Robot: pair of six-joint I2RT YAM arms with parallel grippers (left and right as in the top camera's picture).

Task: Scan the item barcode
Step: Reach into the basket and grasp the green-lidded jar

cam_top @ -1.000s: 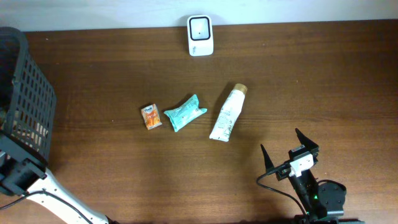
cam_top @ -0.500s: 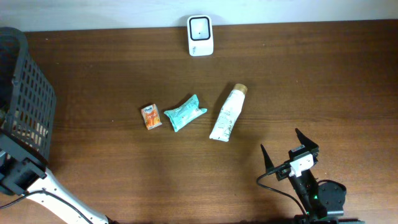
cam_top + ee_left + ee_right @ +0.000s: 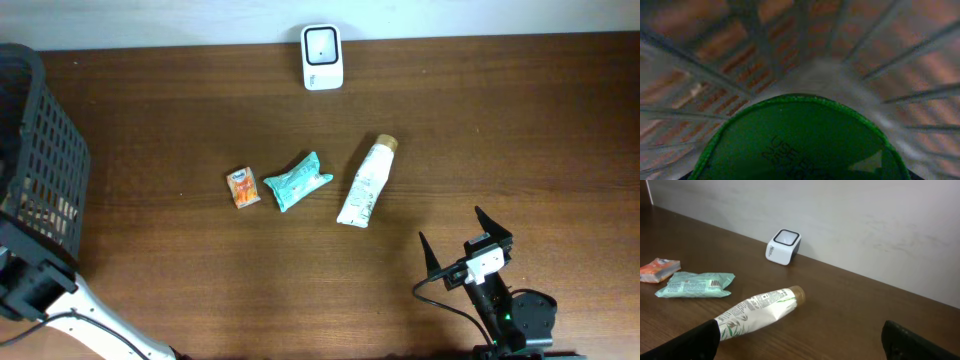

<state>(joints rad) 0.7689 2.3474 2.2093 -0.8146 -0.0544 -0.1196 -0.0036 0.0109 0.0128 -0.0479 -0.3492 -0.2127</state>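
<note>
– Where is the tube (image 3: 365, 182) lying?
– In front of the scanner (image 3: 322, 57), apart from it.
– Tools?
– The right gripper (image 3: 450, 226) is gaping, farther out from the scanner; the left gripper is hiding in the basket (image 3: 50, 160), can't tell.

On the desk (image 3: 520, 130), a scanner (image 3: 322, 57) stands at the middle of the back edge, against the wall (image 3: 840, 210). Three items lie in a row near the desk's centre, in front of the scanner: a small packet (image 3: 243, 187) on the left, a pouch (image 3: 297, 181) just beside it, and a tube (image 3: 366, 181) to the right, its cap end toward the back edge. A basket (image 3: 40, 150) sits at the left edge, with a round-topped container (image 3: 800, 145) inside it against the mesh. The left arm (image 3: 35, 285) is at the front-left corner, just in front of the basket. The right gripper (image 3: 449, 223) hangs near the front edge, right of the tube.
</note>
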